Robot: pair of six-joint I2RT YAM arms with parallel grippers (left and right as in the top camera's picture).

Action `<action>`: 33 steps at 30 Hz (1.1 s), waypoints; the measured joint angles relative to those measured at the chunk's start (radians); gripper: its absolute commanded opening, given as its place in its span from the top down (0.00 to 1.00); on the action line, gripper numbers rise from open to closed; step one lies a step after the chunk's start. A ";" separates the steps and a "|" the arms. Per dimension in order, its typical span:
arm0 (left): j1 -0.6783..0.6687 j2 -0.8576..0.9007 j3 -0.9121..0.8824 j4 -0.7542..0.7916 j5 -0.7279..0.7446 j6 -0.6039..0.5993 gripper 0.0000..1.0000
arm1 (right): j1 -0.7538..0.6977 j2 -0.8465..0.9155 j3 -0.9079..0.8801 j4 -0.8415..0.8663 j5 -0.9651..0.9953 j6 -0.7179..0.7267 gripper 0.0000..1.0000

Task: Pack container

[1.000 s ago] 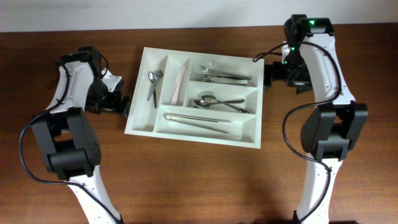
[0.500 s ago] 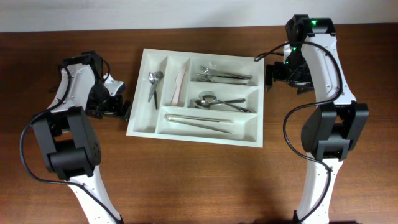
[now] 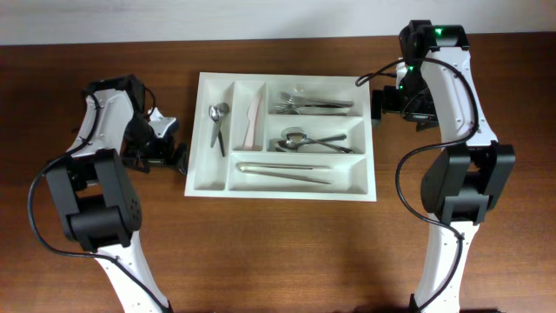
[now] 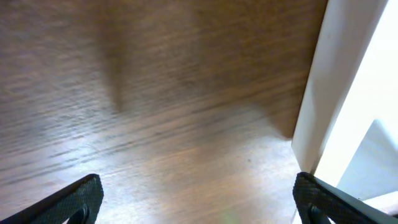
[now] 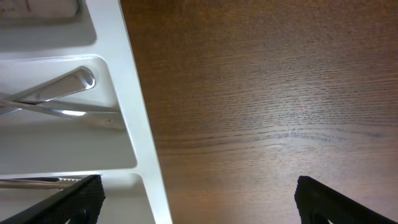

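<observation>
The white container (image 3: 207,181) lies mid-table, square to the table's edges. It holds a spoon (image 3: 216,122), a pale knife (image 3: 253,117), forks (image 3: 313,105), spoons (image 3: 308,140) and long metal utensils (image 3: 287,169). My left gripper (image 3: 174,149) is open and empty against the container's left edge. In the left wrist view (image 4: 199,202) its right fingertip (image 4: 318,199) sits at the container's rim (image 4: 323,81). My right gripper (image 3: 380,103) is open and empty at the container's right edge. In the right wrist view (image 5: 199,202) it straddles the rim (image 5: 134,124).
Brown wooden table (image 3: 278,252) all round the container. A pale wall strip (image 3: 261,17) runs along the far edge. The arms' bases stand at the front left (image 3: 95,209) and front right (image 3: 465,187).
The container has slid right and turned, from tilted to square with the table. My left gripper has moved right and toward the front along its left edge. The right gripper has barely moved.
</observation>
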State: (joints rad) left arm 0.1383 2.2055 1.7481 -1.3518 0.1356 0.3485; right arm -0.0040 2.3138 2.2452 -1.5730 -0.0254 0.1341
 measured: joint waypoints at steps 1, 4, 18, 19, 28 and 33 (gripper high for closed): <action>-0.002 0.000 0.000 -0.006 0.003 0.000 0.00 | 0.000 0.000 0.000 0.001 0.000 0.000 0.01; -0.008 0.000 0.000 -0.024 0.011 0.000 0.00 | 0.000 0.000 0.000 0.003 0.009 0.000 0.01; -0.093 0.000 0.000 -0.040 0.034 0.000 0.00 | -0.011 0.000 0.000 0.024 0.026 -0.017 0.01; -0.096 0.000 0.000 -0.039 0.034 0.000 0.00 | -0.016 0.000 0.000 0.024 0.026 -0.018 0.01; -0.094 0.000 0.001 0.041 0.034 0.000 0.00 | -0.086 0.000 -0.002 0.033 0.029 -0.025 0.01; -0.080 0.000 0.067 0.055 0.034 0.000 0.00 | -0.108 0.000 -0.004 0.071 0.029 -0.026 0.01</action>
State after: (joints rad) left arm 0.0578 2.2059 1.8153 -1.2964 0.1692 0.3485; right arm -0.1120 2.3138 2.2410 -1.5017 0.0040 0.1081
